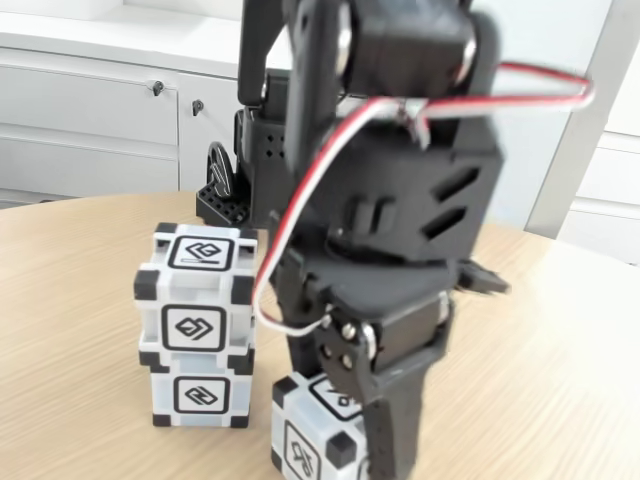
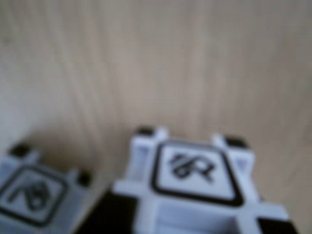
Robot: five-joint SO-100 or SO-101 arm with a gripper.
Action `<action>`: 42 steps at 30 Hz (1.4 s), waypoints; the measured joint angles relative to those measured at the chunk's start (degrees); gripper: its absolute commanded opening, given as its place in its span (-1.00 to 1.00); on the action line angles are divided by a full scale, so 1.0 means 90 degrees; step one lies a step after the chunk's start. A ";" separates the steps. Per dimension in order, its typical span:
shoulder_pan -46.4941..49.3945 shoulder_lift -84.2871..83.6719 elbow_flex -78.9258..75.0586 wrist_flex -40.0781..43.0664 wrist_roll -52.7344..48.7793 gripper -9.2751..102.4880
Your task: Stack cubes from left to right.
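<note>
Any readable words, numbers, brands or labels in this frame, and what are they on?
No readable words, numbers or brand names.
Top cube of the stack: black-framed glyphs on its faces, abstract symbols, not letters.
Bottom cube: one similar framed glyph.
Third cube by the gripper: framed glyphs, also seen in the wrist view, too blurred to make out.
Arm: no markings legible.

No words, brand names or numbers can be read. The only signs are black-framed square glyphs on the white cubes — an angular, folded-ribbon mark on the top cube [image 1: 197, 290] and the bottom cube [image 1: 198, 395] of the stack left of the claw in the fixed view, and a different curled mark on the cube [image 2: 195, 187] just below the claw, blurred in the wrist view.
</note>
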 measured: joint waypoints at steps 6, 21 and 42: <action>-0.0029 0.0000 -0.0332 0.0000 0.0527 -0.53; -0.0352 0.0000 -0.1602 0.0020 0.1689 -0.52; -0.0137 0.3301 -0.1641 0.2002 0.2256 -0.55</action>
